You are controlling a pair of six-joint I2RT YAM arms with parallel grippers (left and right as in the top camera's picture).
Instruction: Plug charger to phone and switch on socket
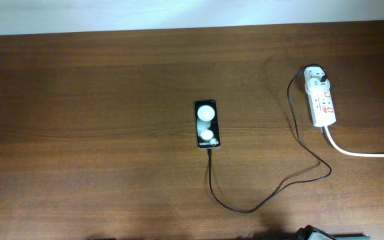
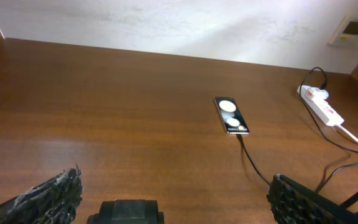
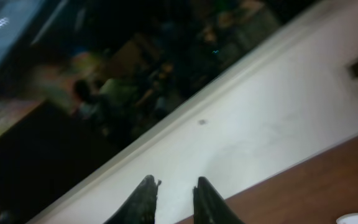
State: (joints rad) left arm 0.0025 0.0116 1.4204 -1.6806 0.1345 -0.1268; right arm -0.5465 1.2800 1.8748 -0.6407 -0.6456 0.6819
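Left jaws wide apart, empty, high over tabletop (image 2: 104,124). Phone (image 1: 207,125) flat at centre, face up. Charger (image 1: 317,79) cable meets its near end, loops right, plug seated in socket (image 1: 324,107) at far right. Right jaws narrowly parted, empty, facing wall (image 3: 260,137).

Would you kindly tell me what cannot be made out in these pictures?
Whether the socket is switched on: too small, overhead and left wrist views.
Whether the charger tip sits fully in the phone: too small, both views.
Where the socket's cord ends: cut by the overhead's right edge.
Right wrist view: blurred, aimed at the wall.
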